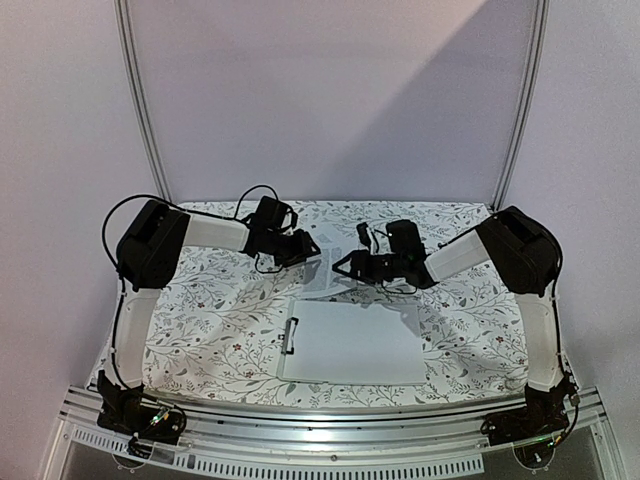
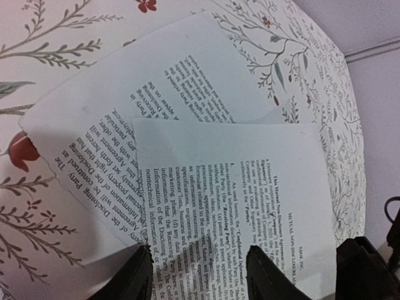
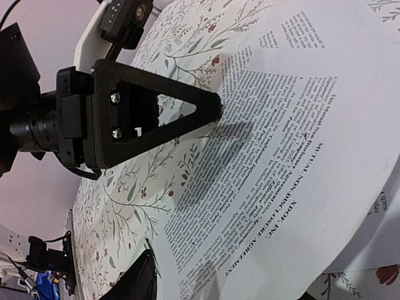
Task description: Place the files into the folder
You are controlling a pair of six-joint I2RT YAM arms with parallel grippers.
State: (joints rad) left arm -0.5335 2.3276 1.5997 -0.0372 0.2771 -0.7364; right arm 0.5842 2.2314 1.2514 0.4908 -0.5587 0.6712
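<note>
- Reading the upper sheet in the right wrist view, I make out the bold heading "MUTUAL NON-DISCLOSURE AGREEMENT"; the body text under it is too small to follow.
- In the left wrist view the same upper sheet carries the bold words "Confidential Information" and "Receiving Party". The lower sheet, partly covered by it and turned at an angle, shows "Disclosing Party".
- Both files lie printed side up on the floral tablecloth, just beyond the far long edge of the folder.
- The folder lies flat at the table's middle with its dark clip at the left short edge.
- The left gripper has its fingers parted over the upper sheet; I see nothing clamped.
- The right gripper is half open, with one fingertip touching the printed face.
- In the top view both grippers hang over the files and hide only parts of their edges.
</note>
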